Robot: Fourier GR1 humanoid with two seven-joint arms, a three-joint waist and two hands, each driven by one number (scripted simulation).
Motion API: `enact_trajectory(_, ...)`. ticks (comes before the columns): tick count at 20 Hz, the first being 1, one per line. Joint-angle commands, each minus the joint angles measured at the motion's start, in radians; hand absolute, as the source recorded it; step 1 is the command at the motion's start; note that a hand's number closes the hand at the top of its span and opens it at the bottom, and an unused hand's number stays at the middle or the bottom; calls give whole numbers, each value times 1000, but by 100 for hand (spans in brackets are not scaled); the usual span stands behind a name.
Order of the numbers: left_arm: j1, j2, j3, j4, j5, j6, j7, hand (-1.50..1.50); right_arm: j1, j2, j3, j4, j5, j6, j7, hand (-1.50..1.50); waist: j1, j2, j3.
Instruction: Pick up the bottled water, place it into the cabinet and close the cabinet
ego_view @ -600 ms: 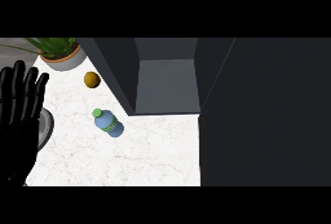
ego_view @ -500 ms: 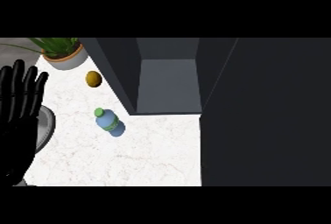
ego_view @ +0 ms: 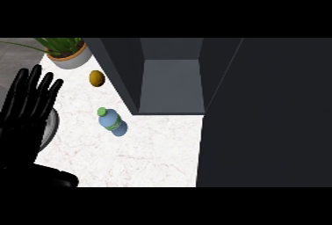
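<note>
I see even, bright light on the counter (ego_view: pixel 130 149); beside it, the cabinet (ego_view: pixel 172 83) interior stays dim.

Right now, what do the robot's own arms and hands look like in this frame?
Only the left hand shows: glossy black all over, with long slim fingers and a broad palm. Below it is a dark, rounded forearm section. No cables, markings or sleeve are visible. The right hand is out of view.

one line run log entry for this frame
left hand: open, resting at left edge | right hand: not in view | blue green-capped water bottle: on white marble counter, untouched | dark grey cabinet: open
</note>
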Motion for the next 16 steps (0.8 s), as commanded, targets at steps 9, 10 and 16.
enact_trajectory(9,79,49,74,-204,163,10,244,-150,18,44,209,-229,103,-43,252,-150,7,1,0)
enact_trajectory(10,32,10,15,-202,111,69,271,-150,20,65,235,-209,161,-69,223,-150,4,1,1)
enact_trajectory(16,135,13,19,-237,67,21,260,-150,60,39,232,-245,91,-58,228,-150,3,1,1)
